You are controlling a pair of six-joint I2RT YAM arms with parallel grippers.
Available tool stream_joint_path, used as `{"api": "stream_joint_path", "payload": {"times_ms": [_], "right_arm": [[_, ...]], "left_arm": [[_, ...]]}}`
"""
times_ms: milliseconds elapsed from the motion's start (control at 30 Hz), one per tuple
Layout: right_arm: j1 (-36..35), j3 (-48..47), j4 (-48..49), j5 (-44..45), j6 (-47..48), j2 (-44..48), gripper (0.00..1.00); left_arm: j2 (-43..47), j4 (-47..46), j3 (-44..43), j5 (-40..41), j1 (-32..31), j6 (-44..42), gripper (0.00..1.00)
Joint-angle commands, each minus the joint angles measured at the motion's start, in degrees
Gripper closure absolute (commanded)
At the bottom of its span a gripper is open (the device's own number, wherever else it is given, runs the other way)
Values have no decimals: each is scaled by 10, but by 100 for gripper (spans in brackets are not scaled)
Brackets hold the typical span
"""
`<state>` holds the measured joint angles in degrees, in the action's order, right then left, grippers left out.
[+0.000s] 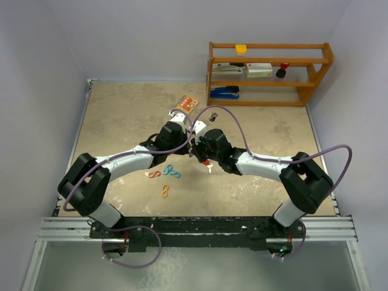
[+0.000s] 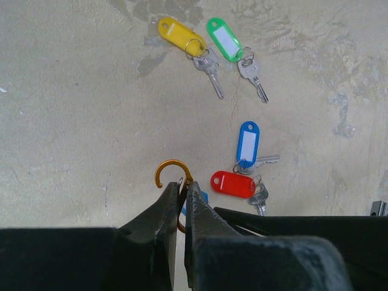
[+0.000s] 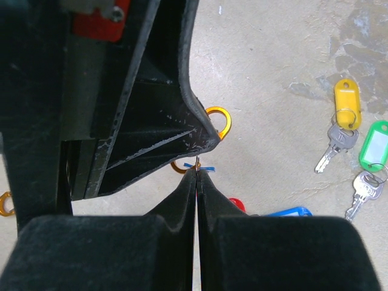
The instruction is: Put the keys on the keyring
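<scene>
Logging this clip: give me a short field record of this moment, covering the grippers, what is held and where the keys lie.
left gripper: shut on orange hook
right gripper: shut, tips up against the left gripper; a blue speck at the tips, too small to tell if held
yellow-tagged key: flat on table, beside green-tagged key
blue-tagged key: on table, next to red-tagged key
keys on hook: cannot tell
coloured clips: loose on table, on the left arm's side
</scene>
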<state>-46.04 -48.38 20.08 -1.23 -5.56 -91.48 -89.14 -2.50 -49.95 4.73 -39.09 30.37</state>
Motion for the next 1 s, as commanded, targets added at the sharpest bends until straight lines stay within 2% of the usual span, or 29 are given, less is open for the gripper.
{"api": "stream_joint_path", "payload": {"times_ms": [0, 967], "right_arm": [[-5, -13, 21, -11, 11, 2, 100], [-8, -3, 18, -2, 13, 15, 100]], "left_arm": [[9, -27, -27, 7, -2, -8, 100], [4, -32, -36, 48, -3, 5, 100]]}}
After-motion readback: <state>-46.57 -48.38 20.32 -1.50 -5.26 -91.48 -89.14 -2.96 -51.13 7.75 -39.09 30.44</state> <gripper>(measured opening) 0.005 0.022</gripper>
